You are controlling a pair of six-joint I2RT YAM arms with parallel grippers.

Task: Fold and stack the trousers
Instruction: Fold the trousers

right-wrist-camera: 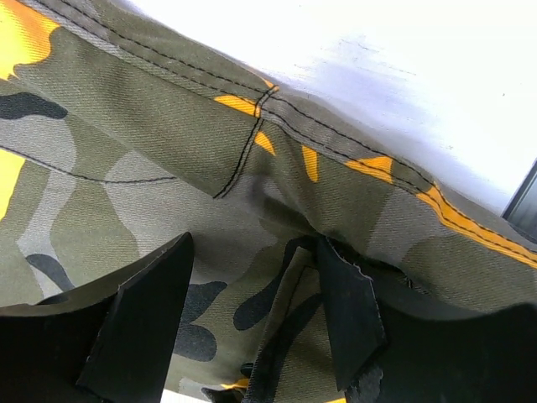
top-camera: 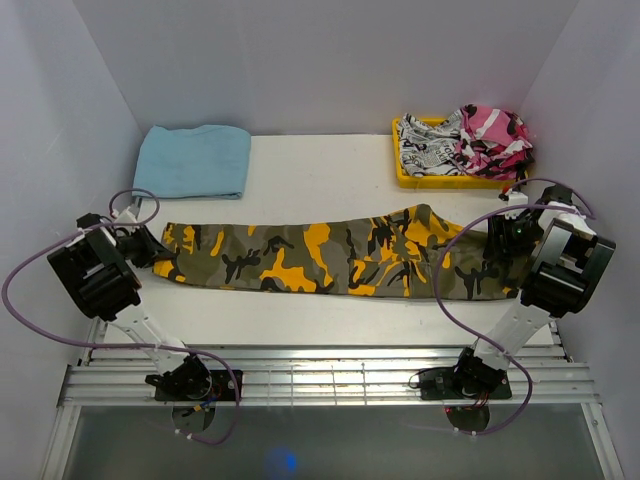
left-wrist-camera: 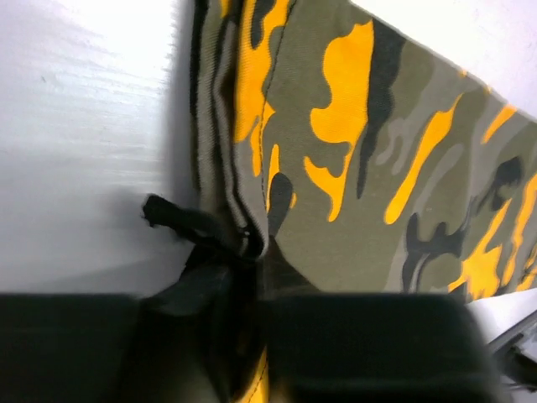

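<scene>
Trousers (top-camera: pixel 330 258) lie flat across the middle of the table (top-camera: pixel 320 170), a long narrow strip running left to right, narrow end at the left arm, wider end at the right arm. Strip width suggests the lengthwise halving is done, one leg over the other; seam stack in the left wrist view fits that. No crosswise fold yet, nothing stacked. Call it early: end-to-end folds and the placing are all left.

Left gripper (top-camera: pixel 143 245) sits on the narrow end. Claw is narrow, hem edge bunched between the fingers and puckers running into the tips, so it reads as a pinch on the cloth. How firm, can't tell.

Right gripper (top-camera: pixel 510 238) sits on the wide end. Claw is wide, fingers (right-wrist-camera: pixel 151 311) planted on the fabric either side of a raised ridge near a stitched seam, nothing clamped. It needs a grip there before both ends can lift together.

Around:
- folded blue towel (top-camera: pixel 195 160) at back left, just beyond the narrow end, near but apart
- yellow tray (top-camera: pixel 450 183) at back right, close behind the wide end, holding a black-and-white printed garment (top-camera: pixel 428 150) and a pink camouflage garment (top-camera: pixel 495 140), both crumpled
- where the stack goes isn't obvious

In the way: right arm's purple cable (top-camera: pixel 440 270) loops over the wide end and could snag on a lift. Table in front of the strip is narrow, so folding toward the back looks safer, watching towel and tray.
</scene>
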